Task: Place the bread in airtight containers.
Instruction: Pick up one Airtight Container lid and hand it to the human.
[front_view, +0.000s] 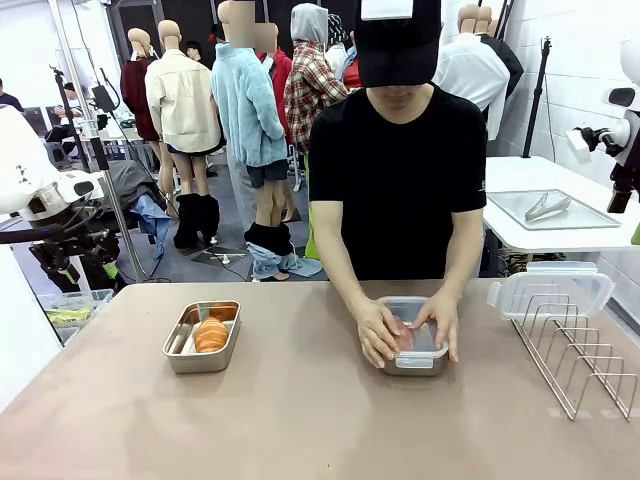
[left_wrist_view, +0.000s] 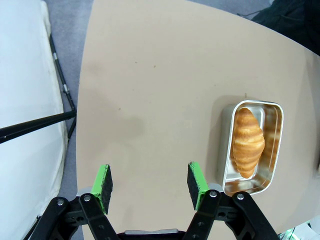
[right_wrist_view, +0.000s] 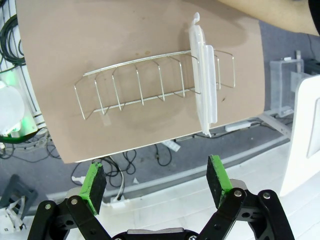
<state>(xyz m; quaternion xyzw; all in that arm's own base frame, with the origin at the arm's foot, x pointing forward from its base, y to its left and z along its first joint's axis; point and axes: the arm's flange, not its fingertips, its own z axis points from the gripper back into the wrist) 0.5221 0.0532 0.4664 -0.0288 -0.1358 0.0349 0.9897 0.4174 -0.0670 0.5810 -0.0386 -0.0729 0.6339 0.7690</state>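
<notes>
Front view: croissant (front_view: 211, 334) lies in lidless tub (front_view: 198, 364).

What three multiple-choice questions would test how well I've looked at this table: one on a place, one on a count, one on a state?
1. Where does the spare clear lid rest?
A. on the wire rack
B. on the floor
C. on a chair

2. How many steel tubs stand on the table?
A. one
B. two
C. four

3. The tub with the croissant is
A. lidded
B. upside down
C. open

Answers:
1 A: the lid leans among the rack's wires.
2 B: one tub sits on the left, and the other is under the person's hands.
3 C: the croissant lies uncovered inside.
</notes>
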